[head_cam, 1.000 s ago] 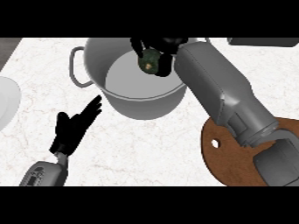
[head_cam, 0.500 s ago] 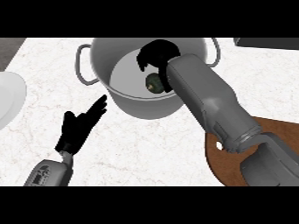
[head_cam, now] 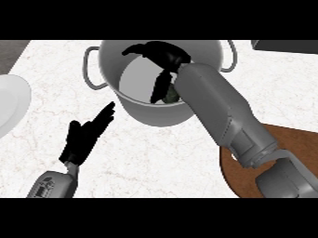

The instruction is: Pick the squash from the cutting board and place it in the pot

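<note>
One squash (head_cam: 170,94) lies inside the one grey pot (head_cam: 141,109), just below the right hand (head_cam: 160,53). That hand hangs over the pot with its fingers loose, holding nothing. The left hand (head_cam: 85,135) rests open beside the pot, fingers straight. One brown cutting board (head_cam: 292,139) and one white plate (head_cam: 0,104) sit on the counter (head_cam: 148,153).

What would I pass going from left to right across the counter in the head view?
White plate → left hand, open and resting → grey pot with the squash inside and the right hand above it → brown cutting board.
</note>
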Controlling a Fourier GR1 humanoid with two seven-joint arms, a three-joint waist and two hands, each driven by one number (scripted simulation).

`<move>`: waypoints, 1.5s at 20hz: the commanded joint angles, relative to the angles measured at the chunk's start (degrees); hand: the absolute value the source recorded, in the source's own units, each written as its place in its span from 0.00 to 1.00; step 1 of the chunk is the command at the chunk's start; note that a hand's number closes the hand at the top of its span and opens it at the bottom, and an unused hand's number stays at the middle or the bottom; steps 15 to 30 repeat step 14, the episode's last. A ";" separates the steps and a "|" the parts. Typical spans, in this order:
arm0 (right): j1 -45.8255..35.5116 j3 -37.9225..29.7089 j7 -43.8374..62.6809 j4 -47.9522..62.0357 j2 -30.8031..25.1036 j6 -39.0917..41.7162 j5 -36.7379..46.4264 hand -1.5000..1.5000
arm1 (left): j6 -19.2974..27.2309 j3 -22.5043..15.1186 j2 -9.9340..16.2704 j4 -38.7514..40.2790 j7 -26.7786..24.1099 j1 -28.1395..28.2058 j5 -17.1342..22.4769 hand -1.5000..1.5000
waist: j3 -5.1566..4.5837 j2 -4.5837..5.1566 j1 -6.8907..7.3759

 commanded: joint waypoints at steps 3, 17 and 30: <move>-1.97 -13.36 0.99 -1.45 0.06 -3.10 -13.80 0.00 | -0.30 1.29 0.29 0.96 0.35 -0.44 0.79 0.50 | -0.02 -0.14 -1.65; -2.61 -25.47 -6.05 3.89 -9.29 -1.23 -22.71 0.00 | -0.09 1.32 0.15 -0.27 -0.44 0.57 -0.08 0.50 | -0.03 0.40 -1.76; -2.61 -25.47 -6.05 3.89 -9.29 -1.23 -22.71 0.00 | -0.09 1.32 0.15 -0.27 -0.44 0.57 -0.08 0.50 | -0.03 0.40 -1.76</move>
